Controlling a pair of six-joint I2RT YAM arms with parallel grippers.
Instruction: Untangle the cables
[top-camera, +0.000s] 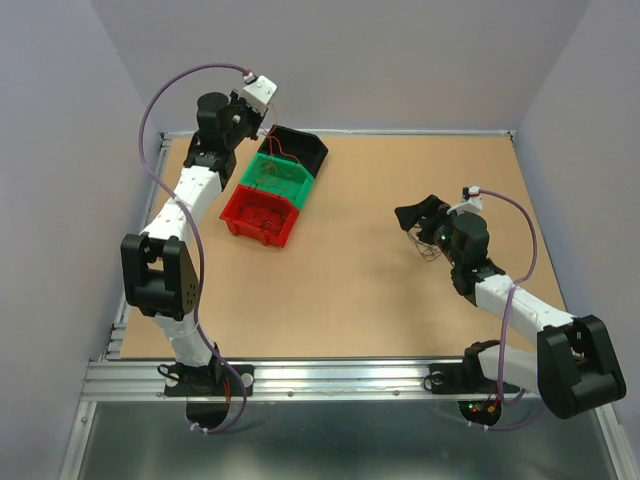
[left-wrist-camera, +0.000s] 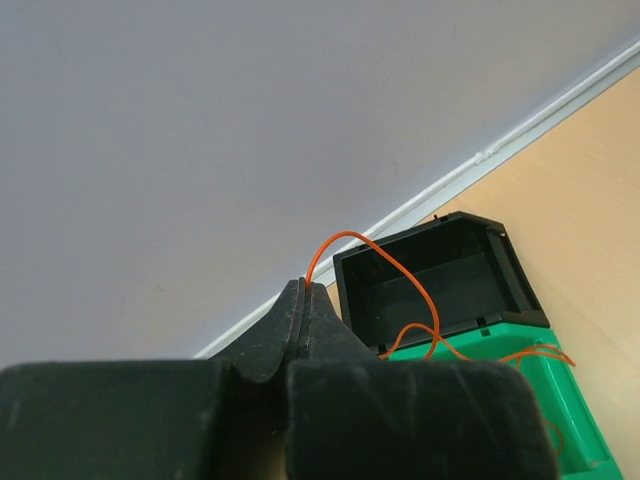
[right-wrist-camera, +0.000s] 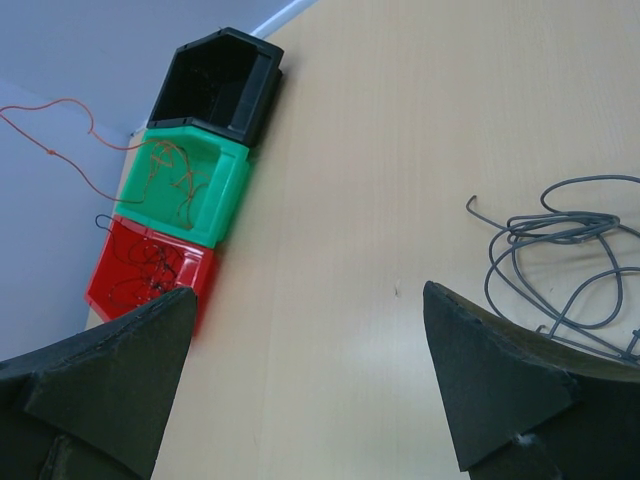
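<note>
My left gripper (left-wrist-camera: 305, 286) is shut on a thin orange cable (left-wrist-camera: 345, 234). It holds the cable raised over the bins at the table's back left (top-camera: 265, 127). From the fingertips the cable loops up and trails down into the green bin (left-wrist-camera: 560, 400), where more orange-brown strands (right-wrist-camera: 175, 180) lie. Dark strands (right-wrist-camera: 145, 270) fill the red bin (right-wrist-camera: 198, 283). A loose clump of grey cable (right-wrist-camera: 565, 235) rests on the table. My right gripper (right-wrist-camera: 308, 300) hangs open just beside and above that clump (top-camera: 430, 252), with nothing between its fingers.
Three bins stand in a diagonal row at the back left: black (top-camera: 305, 150), green (top-camera: 300, 190), red (top-camera: 255, 228). The black bin (left-wrist-camera: 440, 280) has nothing in it. Grey walls close the table's back and sides. A metal rail (top-camera: 340, 375) runs along the near edge.
</note>
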